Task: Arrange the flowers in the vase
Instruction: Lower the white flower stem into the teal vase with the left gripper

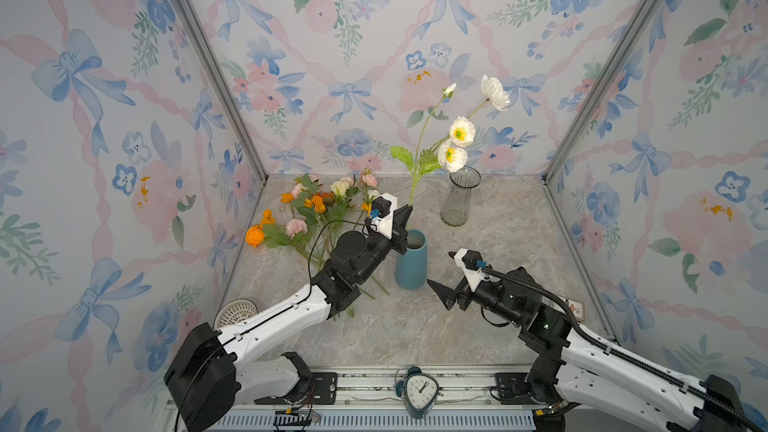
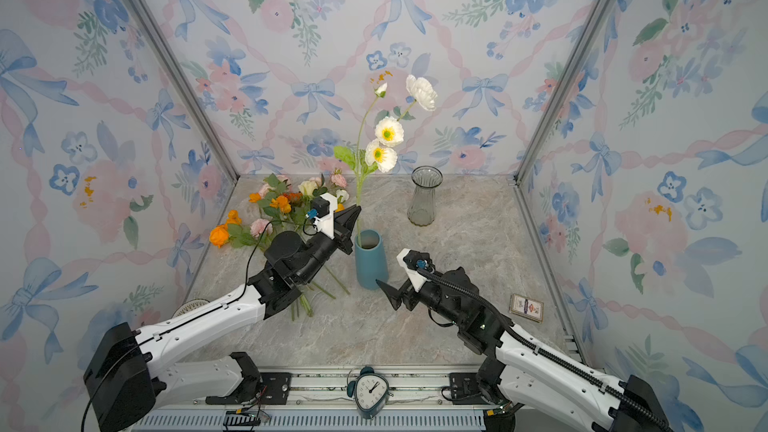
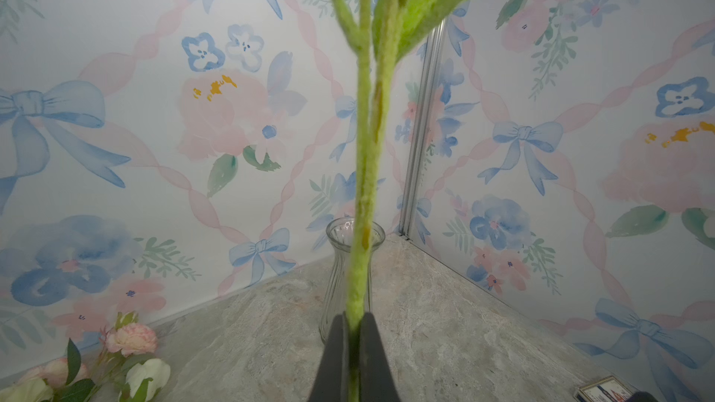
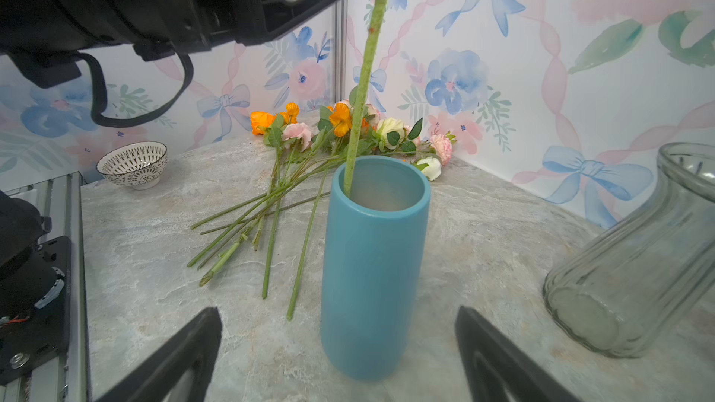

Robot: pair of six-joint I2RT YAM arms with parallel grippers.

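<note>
My left gripper [image 1: 409, 211] [image 3: 356, 322] is shut on the fuzzy green stem [image 3: 363, 148] of a white-flowered spray [image 1: 457, 139] [image 2: 386, 139], held upright. The stem's lower end [image 4: 350, 172] is inside the mouth of the blue cylinder vase [image 1: 411, 259] [image 2: 371, 259] [image 4: 373, 264], against its rim. The other flowers [image 1: 316, 209] [image 2: 282, 205] [image 4: 348, 129], orange, pink and cream, lie in a pile on the table left of the vase. My right gripper [image 1: 440, 270] [image 4: 336, 315] is open at the near right of the vase, well above the table, its jaws pointing at the vase without touching it.
A clear glass vase [image 1: 460, 197] [image 4: 638, 264] stands behind and right of the blue one. A patterned bowl [image 1: 235, 312] [image 4: 133, 164] sits at the near left under my left arm. A card box [image 2: 527, 307] lies at the right wall, and a clock [image 1: 419, 392] on the front rail.
</note>
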